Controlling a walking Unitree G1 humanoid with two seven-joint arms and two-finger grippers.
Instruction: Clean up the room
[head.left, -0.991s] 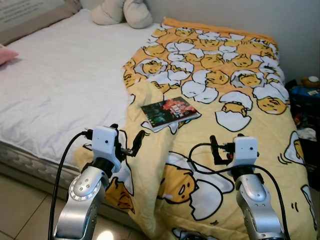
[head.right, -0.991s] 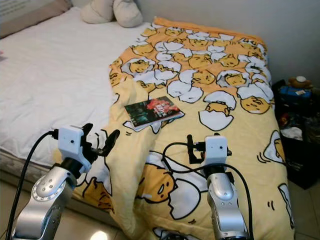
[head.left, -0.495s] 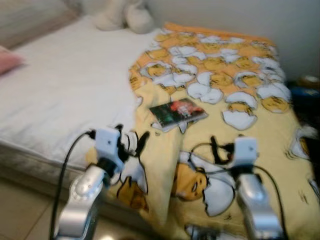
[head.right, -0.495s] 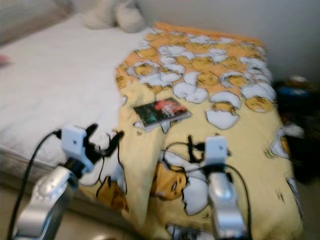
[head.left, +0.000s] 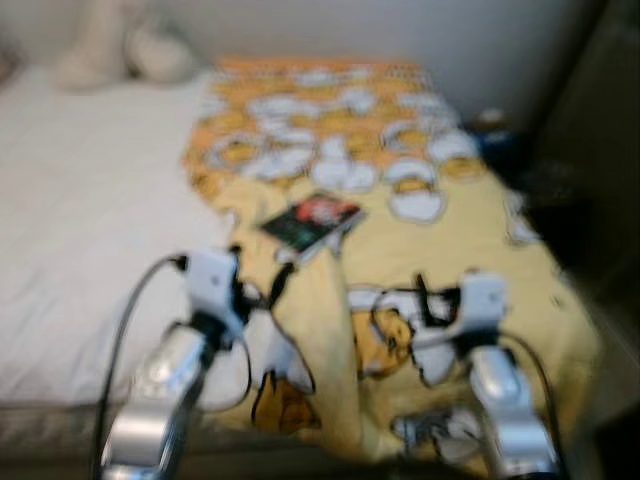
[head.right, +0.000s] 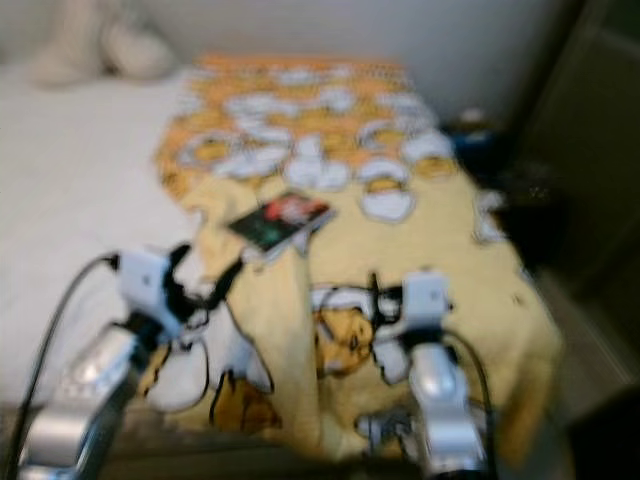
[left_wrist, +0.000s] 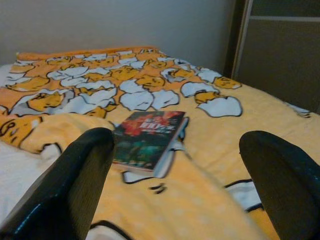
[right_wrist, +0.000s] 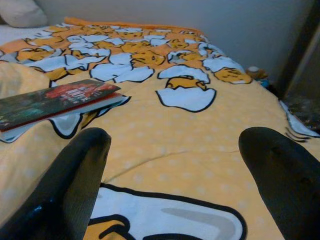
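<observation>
Swinging rightward, the head camera now blurs the scene. Both grippers, left (head.left: 262, 297) and right (head.left: 428, 300), hover jaws spread, only the left aimed toward the book (left_wrist: 148, 138) lying mid-frame on the egg-print blanket (right_wrist: 200, 150), probably the pickup target.

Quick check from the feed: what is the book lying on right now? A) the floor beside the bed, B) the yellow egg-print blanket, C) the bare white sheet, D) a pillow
B: the book lies flat on the yellow egg-print blanket, ahead of the open left claw, with the white sheet off to its left.
</observation>
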